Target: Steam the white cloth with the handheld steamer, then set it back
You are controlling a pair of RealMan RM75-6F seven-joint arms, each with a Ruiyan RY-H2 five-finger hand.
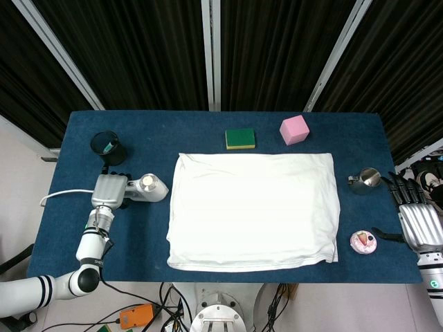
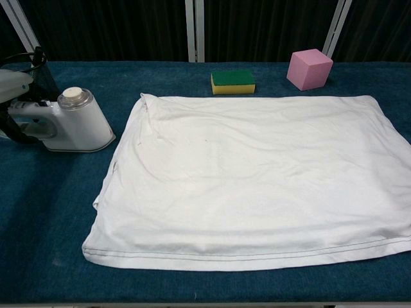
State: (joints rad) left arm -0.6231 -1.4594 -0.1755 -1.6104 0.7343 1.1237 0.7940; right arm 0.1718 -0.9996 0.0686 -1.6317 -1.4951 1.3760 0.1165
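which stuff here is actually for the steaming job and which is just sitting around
For the job:
white cloth
handheld steamer
left robot hand, on the steamer's handle

Just lying about:
green and yellow sponge
pink cube
black mesh cup
metal cup
small pink item

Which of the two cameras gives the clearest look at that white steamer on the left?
The chest view: the handheld steamer is close and seen from the side, with its round cap, sloped body and handle, where the left hand sits. The head view shows the steamer whole but small, from above, beside the white cloth.
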